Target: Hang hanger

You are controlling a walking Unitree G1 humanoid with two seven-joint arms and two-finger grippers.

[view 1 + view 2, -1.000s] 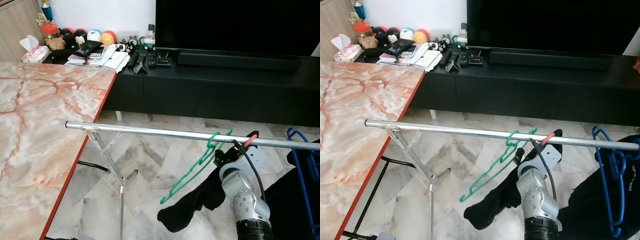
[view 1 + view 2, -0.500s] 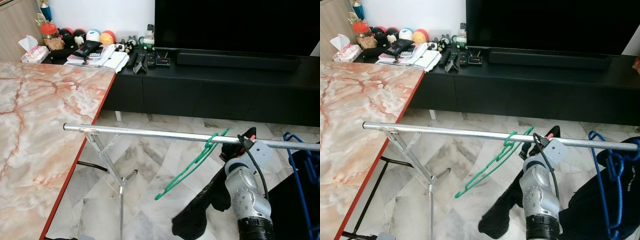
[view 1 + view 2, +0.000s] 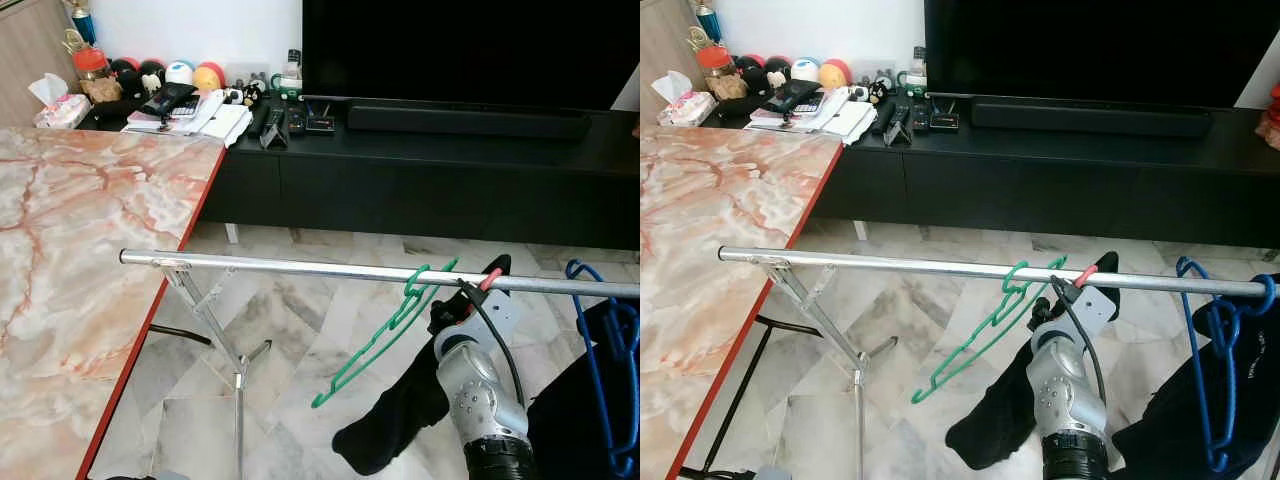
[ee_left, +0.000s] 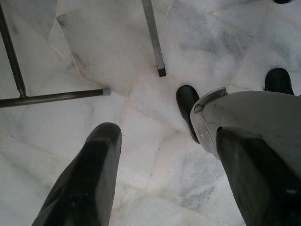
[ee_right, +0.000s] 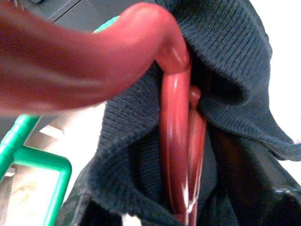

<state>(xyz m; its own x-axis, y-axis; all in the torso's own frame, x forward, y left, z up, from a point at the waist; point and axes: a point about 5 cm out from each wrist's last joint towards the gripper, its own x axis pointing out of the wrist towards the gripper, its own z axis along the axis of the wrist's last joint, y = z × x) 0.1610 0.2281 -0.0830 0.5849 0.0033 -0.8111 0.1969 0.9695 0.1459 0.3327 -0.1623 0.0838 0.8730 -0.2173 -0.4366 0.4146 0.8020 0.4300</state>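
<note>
R pincer (image 3: 470, 300) was up at the metal rail (image 3: 300, 268), clamped on the red hanger (image 5: 176, 141) w/ a dark garment (image 3: 400, 425) draped on it, just beside the green hanger (image 3: 385, 335) hooked on the rail. Blue hanger (image 3: 600, 360) hung further right. L pincer (image 4: 160, 183) pointed at the floor, fingers apart.

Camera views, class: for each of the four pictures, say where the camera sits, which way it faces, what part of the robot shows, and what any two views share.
Left eye view: head, looking forward and down at the metal rail; right arm shows.
Right eye view: same scene; shares the green hanger and blue hanger.
Left wrist view: faces the marble floor; the left gripper fingers are apart.
Right wrist view: close on a red hanger in dark cloth; shares the green hanger.
</note>
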